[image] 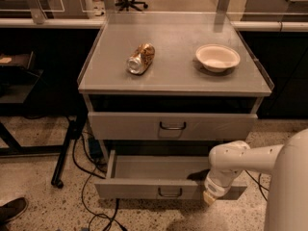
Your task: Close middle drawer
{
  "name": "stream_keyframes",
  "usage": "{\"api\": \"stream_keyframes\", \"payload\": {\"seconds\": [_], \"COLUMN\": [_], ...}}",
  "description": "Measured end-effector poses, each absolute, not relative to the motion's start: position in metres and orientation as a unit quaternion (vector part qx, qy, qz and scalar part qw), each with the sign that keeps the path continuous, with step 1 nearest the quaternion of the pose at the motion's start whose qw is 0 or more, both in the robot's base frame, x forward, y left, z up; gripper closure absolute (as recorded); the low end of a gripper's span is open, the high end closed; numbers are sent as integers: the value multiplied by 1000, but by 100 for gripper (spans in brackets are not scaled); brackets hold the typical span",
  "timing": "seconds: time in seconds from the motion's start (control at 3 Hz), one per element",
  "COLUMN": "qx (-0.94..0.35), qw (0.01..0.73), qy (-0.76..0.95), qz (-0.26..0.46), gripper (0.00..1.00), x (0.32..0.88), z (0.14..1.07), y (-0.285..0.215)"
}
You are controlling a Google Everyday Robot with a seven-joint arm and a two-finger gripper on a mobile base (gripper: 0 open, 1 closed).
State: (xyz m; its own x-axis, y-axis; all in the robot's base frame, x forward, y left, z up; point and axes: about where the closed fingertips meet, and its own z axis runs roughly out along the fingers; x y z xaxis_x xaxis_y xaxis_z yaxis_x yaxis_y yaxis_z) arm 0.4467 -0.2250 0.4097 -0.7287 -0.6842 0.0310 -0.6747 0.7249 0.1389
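Observation:
The middle drawer [144, 188] is a long shallow grey drawer with a small dark wire handle [169, 193]. It stands pulled out, low on the grey cabinet, and its inside looks empty. My gripper [210, 196] hangs from the white arm [240, 160] at the right end of the drawer's front panel, at or just in front of it. The taller-fronted drawer [125, 125] above, with a larger handle [172, 126], is pushed in further.
On the cabinet top [173, 76] lie a can [140, 58] and a white bowl [217, 57]. Black cables [91, 177] trail on the speckled floor at the left, beside a dark stand leg [65, 153]. A shoe [12, 210] shows at the bottom left.

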Motion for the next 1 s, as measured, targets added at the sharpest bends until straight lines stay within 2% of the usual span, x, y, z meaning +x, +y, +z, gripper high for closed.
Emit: {"api": "stream_keyframes", "payload": {"seconds": [0.33,1.0], "qx": [370,371], "qw": [33,33], "qy": [-927,-927], "qz": [-50,-50], "gripper": [100,58], "x": [464,464], "z": [405,405], "y": [-223,-223]}}
